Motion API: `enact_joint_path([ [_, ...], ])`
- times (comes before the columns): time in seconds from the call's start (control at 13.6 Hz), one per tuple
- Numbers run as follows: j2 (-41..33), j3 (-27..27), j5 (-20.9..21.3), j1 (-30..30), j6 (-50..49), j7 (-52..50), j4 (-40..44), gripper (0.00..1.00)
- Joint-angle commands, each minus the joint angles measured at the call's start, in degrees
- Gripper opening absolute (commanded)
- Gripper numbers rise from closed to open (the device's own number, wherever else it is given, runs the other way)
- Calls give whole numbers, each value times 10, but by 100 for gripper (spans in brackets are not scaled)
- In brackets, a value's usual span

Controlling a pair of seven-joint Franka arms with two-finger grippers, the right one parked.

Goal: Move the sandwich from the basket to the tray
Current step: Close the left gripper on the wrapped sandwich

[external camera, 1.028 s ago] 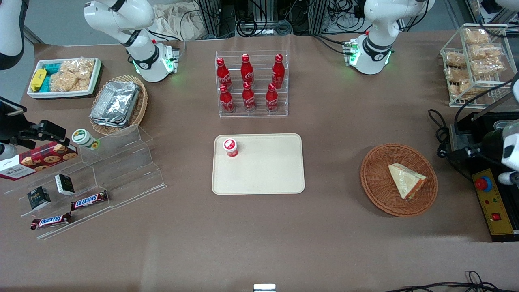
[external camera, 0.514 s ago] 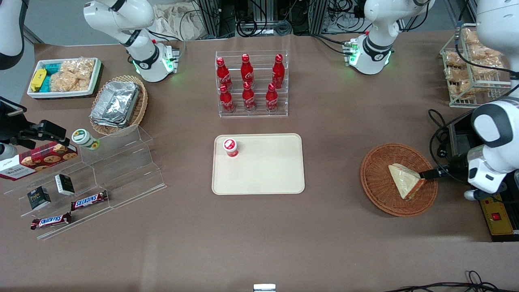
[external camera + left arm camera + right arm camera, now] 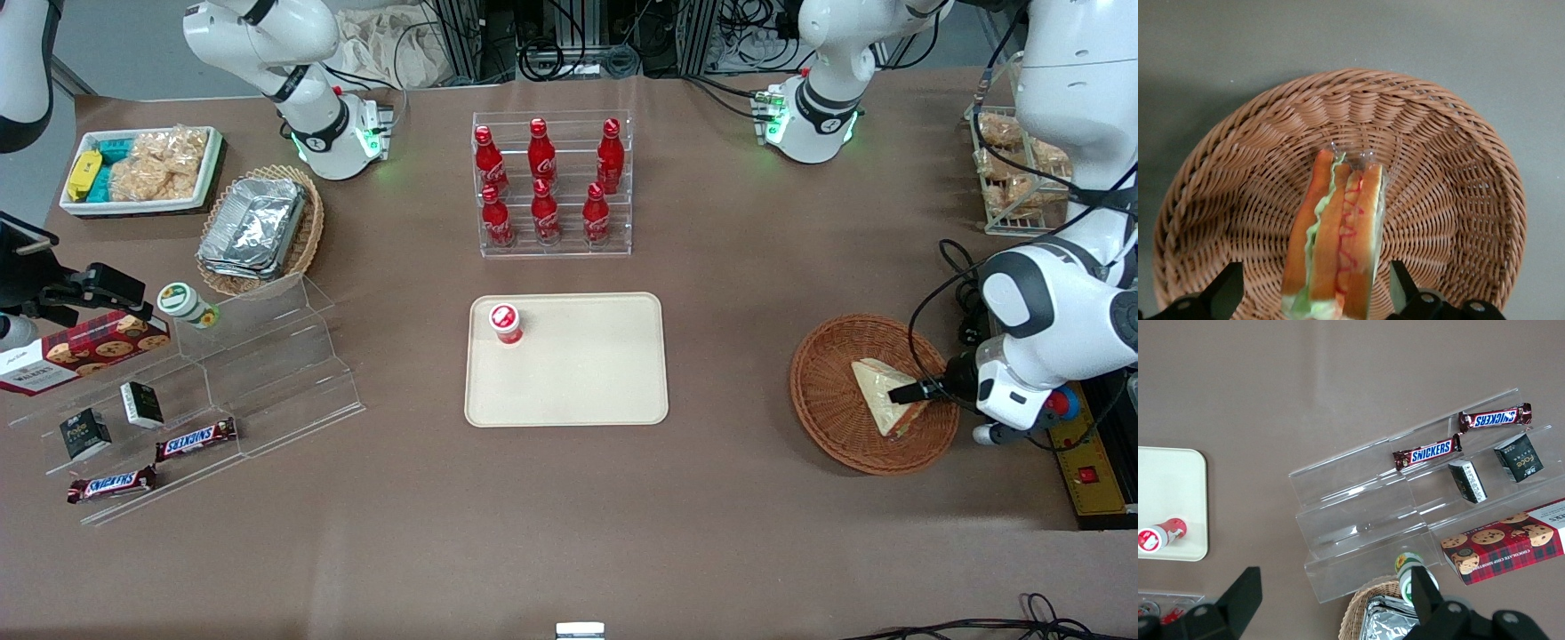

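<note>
- Gripper [image 3: 900, 392] had advanced over the last second from off the bench edge to a spot over the sandwich [image 3: 889, 402] in the basket [image 3: 827, 391]; a second before, no part of it was over the basket, and half a second before its tip only reached the sandwich's corner nearest the working arm.
- Gripper [image 3: 1318, 300] stood wide open, one finger on each side of the sandwich [image 3: 1335, 247], neither visibly pressing the wrap.
- Sandwich had not shifted: same place in the basket, toward the working arm's end of the bench, well apart from the tray [image 3: 587, 373].
- Judgement: approach nearly finished, grasp not yet made; closing, lifting and carrying to the tray all remained.
- Sandwich: triangular wedge, pale bread, green leaf and red streak of filling at the cut edge, clear plastic film with glossy folds. Likely soft and slippery; a hard squeeze could crush it.
- Basket [image 3: 1451, 200]: round, shallow, reddish-brown woven wicker, ribbed weave, sloping wall.
- Tray: flat cream plastic, rounded corners, low rim; a small red-capped bottle [image 3: 506, 323] lay in one corner, the rest bare.
- Bench [image 3: 569, 516]: matte brown covering.
</note>
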Motion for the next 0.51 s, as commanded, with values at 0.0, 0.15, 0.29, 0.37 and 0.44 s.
enact_joint_path([
  [0.0, 1, -4, -25, 1, 15, 8, -3, 77],
  [0.15, -1, -5, -29, 1, 15, 8, -2, 51],
  [0.29, -6, -5, -29, 1, 8, 8, 0, 26],
  [0.37, -15, -5, -29, 1, 5, 4, 1, 16],
  [0.44, -27, -5, -29, 1, 4, 2, 2, 13],
])
